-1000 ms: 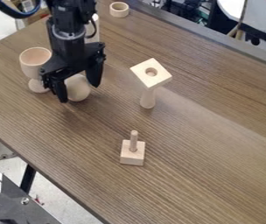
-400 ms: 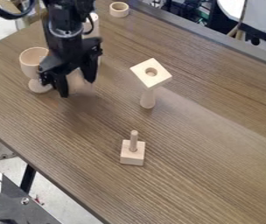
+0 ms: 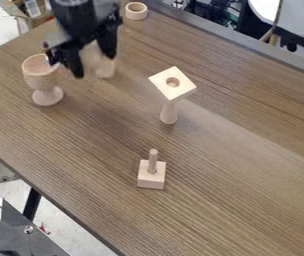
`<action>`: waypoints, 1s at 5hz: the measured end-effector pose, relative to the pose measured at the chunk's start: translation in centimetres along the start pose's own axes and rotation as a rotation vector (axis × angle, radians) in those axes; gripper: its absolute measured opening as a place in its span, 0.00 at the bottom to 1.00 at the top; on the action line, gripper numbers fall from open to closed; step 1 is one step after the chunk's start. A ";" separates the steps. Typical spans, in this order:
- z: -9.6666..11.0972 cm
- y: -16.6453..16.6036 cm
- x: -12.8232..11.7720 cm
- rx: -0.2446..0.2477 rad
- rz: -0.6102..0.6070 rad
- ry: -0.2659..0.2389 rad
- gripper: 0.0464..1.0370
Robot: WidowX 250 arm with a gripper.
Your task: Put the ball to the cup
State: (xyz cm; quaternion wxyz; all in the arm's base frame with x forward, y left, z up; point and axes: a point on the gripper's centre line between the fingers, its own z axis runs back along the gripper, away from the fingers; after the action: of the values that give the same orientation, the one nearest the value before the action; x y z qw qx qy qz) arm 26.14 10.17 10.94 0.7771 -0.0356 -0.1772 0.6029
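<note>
Hangs above the table (image 3: 235, 165) in the upper left of the view, with the black gripper (image 3: 94, 66) pointing down and its two fingers set fairly wide, one on each side of the ball (image 3: 91, 56). Holds the ball between those fingers, up off the wood, pale and blurred, partly covered by the black parts in front. Cannot tell from the blur exactly where on the ball the finger pads press. Overlaps the rim of the cup (image 3: 38, 76) in the view with a dark part of the gripper's left side; cannot tell about any touching there. Leaves the ball outside the cup, to the right of the bowl. Seen to the left of the fingers and a little lower, the cup, upright on its round foot, with its mouth facing up. Seen just behind the fingers, partly hidden, the foot of a pale wooden piece (image 3: 106, 71). Found to the right of the fingers and lower, a wooden stand (image 3: 170, 112) with a narrow stem and a tilted-looking square top with a round hole. Found well below the fingers and to the right, a square block (image 3: 150, 180) with an upright peg (image 3: 153, 159). Found above and to the right of the fingers, near the table's far edge, a short wooden ring (image 3: 136, 15)
</note>
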 end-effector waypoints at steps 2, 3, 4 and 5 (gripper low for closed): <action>0.8 0.6 0.9 0.022 0.009 -0.017 0.70; -0.8 1.6 2.6 0.073 0.056 -0.003 0.70; -1.4 2.1 3.9 0.094 0.080 -0.006 0.70; -1.7 2.5 4.9 0.097 0.100 -0.015 0.70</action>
State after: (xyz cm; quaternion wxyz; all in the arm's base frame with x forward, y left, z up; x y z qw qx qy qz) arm 25.36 15.78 9.85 0.7453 -0.0022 -0.1517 0.6492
